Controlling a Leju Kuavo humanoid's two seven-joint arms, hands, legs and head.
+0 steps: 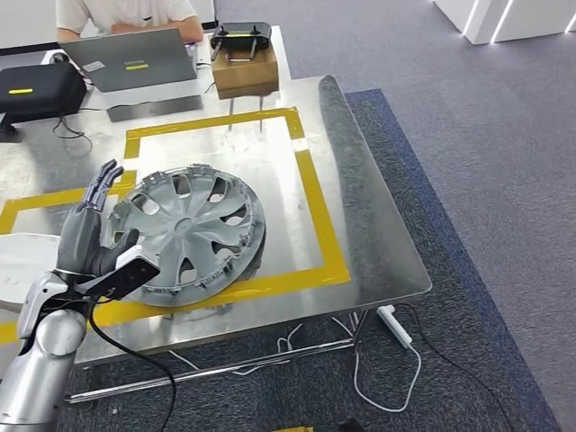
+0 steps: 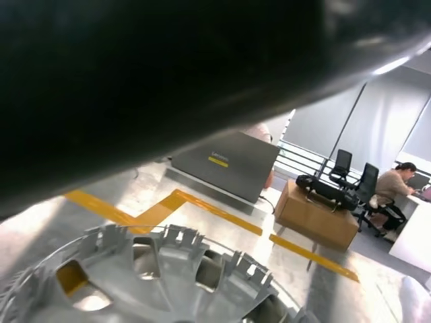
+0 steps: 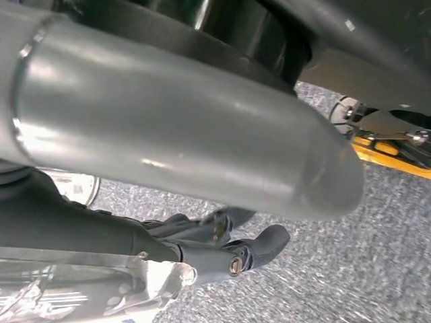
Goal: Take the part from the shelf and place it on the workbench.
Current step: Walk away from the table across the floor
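Note:
The part, a grey plastic wheel cover [image 1: 186,229], lies flat on the metal workbench [image 1: 366,225], inside a rectangle of yellow tape [image 1: 319,207]. My left hand [image 1: 92,229] stands at the cover's left rim with its fingers stretched up and apart; the thumb is at the rim and the hand holds nothing. The left wrist view looks low across the cover's toothed rim [image 2: 168,276]. My right hand [image 3: 229,252] hangs over grey carpet beside my body, its dark fingers loosely extended with nothing in them.
At the bench's far side are a grey laptop [image 1: 129,58], a black case [image 1: 37,88] and a cardboard box [image 1: 246,67] with a black controller [image 1: 241,36] on top. A person [image 1: 122,13] sits behind the laptop. A white power strip [image 1: 394,326] and cables lie on the carpet.

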